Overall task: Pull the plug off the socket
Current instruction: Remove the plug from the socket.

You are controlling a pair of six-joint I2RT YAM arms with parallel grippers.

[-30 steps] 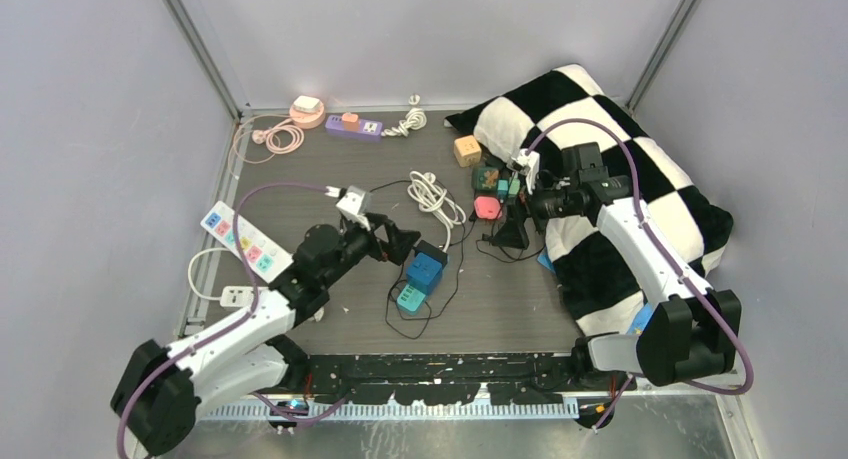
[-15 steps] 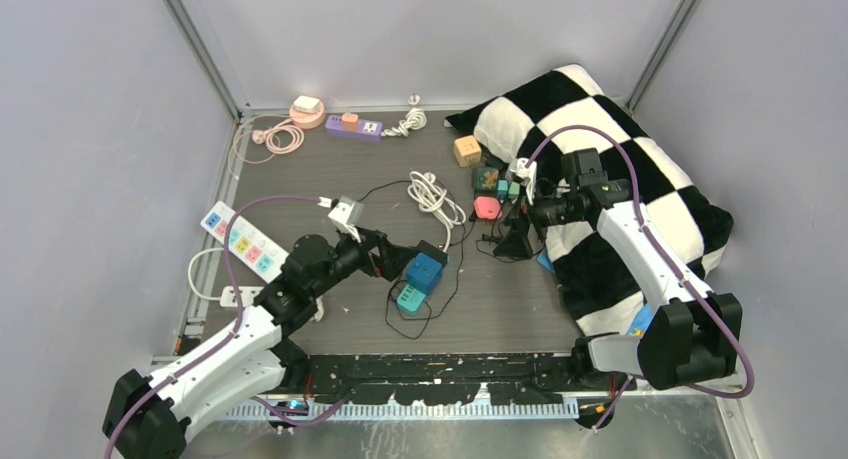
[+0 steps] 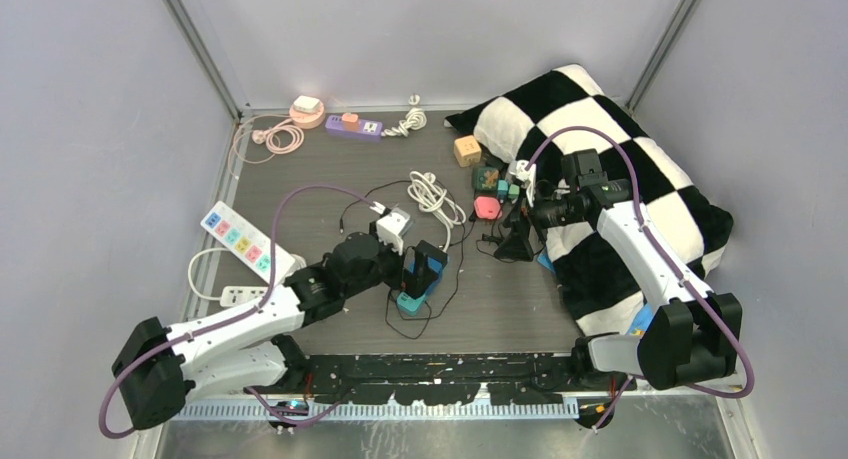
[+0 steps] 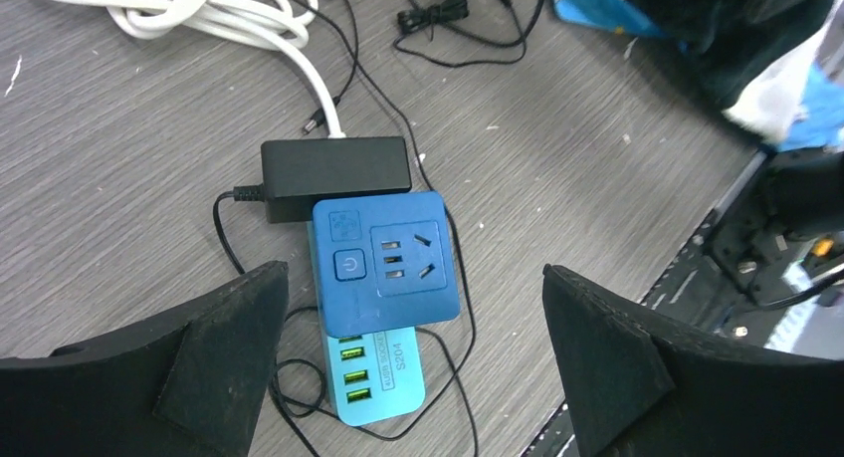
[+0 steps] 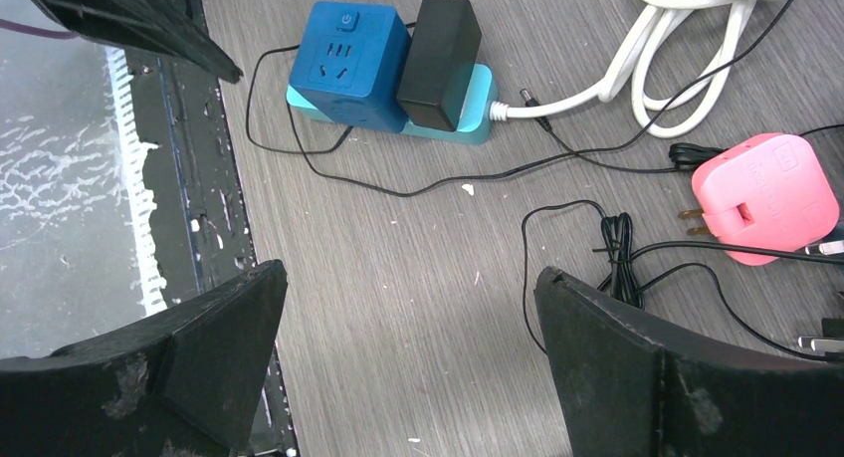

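A light-blue USB socket strip (image 4: 378,382) lies on the wood-grain table, carrying a dark-blue cube socket (image 4: 386,271) and a black adapter plug (image 4: 335,170) with a thin black cord. My left gripper (image 4: 413,270) hangs open above the blue cube, one finger on each side, touching nothing. In the top view the left gripper (image 3: 415,271) is over the same strip (image 3: 410,301). My right gripper (image 5: 408,273) is open over bare table, with the blue cube (image 5: 348,64) and black plug (image 5: 438,47) farther off. In the top view the right gripper (image 3: 515,239) sits right of centre.
A coiled white cable (image 3: 432,194) and a pink plug (image 3: 487,207) lie behind the strip. A checkered pillow (image 3: 620,179) fills the right side. A white power strip (image 3: 245,241) lies at the left, a purple one (image 3: 353,126) at the back. Loose black cords run around the socket.
My left arm has swung back and slightly right, bringing its open gripper from beside the blue cube to over it. The right arm has barely moved.
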